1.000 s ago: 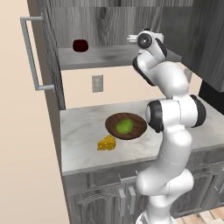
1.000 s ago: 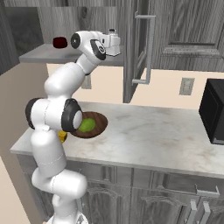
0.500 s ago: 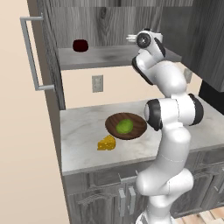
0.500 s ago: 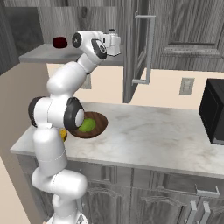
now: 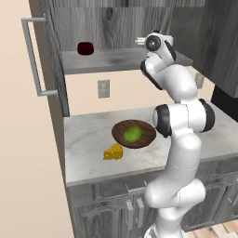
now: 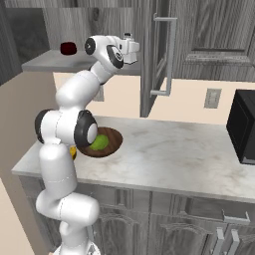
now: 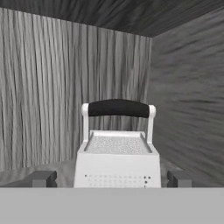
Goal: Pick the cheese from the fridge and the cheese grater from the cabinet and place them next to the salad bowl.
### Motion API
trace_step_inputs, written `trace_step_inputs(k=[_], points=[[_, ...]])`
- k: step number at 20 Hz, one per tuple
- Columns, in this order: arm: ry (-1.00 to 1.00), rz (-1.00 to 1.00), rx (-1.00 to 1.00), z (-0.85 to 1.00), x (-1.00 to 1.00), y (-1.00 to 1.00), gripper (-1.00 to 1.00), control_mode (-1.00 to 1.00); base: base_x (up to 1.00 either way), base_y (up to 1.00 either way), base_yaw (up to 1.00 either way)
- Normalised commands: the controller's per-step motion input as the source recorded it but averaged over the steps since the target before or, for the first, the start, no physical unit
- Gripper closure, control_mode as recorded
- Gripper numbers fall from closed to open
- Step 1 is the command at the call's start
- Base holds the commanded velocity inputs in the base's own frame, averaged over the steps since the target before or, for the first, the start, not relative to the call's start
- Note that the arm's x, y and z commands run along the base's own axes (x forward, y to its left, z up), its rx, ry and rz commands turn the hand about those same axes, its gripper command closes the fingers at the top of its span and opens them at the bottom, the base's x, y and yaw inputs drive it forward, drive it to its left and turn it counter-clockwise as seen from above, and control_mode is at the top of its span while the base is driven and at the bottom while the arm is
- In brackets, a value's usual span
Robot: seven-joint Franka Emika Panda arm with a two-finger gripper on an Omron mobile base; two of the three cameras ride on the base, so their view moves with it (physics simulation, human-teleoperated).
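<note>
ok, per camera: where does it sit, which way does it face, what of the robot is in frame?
Left base view: behind the arm on its left, facing the counter and open cabinet; arm rises at lower right.
Right base view: behind on its right, same counter; arm at lower left.
Hand view: on the hand inside the cabinet, facing the cheese grater; open jaws flank it, fingertips low.
Shared: both base views show the salad bowl, dark red cup and shelf; the cheese lies by the bowl.

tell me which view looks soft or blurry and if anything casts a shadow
Hand view: the silver-white box grater with black handle is soft-edged, the wood grain smeared. Left base view: crisp, with faint shadow under the dark brown wooden bowl. Right base view: sharp, evenly lit.
</note>
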Motion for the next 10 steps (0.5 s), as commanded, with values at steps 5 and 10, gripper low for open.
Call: trace_step_inputs(k=[5,10], points=[[0.0,0.0,0.0,0.0,0.0,0.0,1.0,-1.0,0.0,0.0,0.0],[0.0,0.0,0.0,0.0,0.0,0.0,1.0,-1.0,0.0,0.0,0.0]])
